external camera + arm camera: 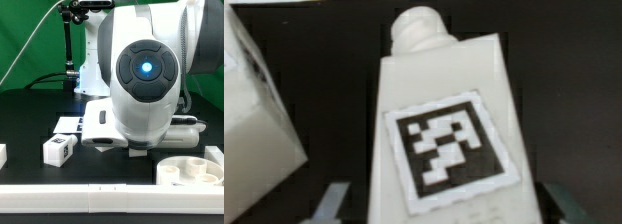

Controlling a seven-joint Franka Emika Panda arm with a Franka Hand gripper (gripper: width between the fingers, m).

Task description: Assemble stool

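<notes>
- Exterior view: one arm (145,75) looms over the black table (30,110). One round seat (195,170) lies at the exterior view's right, and one loose leg (58,150) lies at its left.
- Wrist view: the gripper (448,205) is clamped on one tagged held leg (438,120), a finger on each side. A second white part (251,110) sits just beside it.
</notes>
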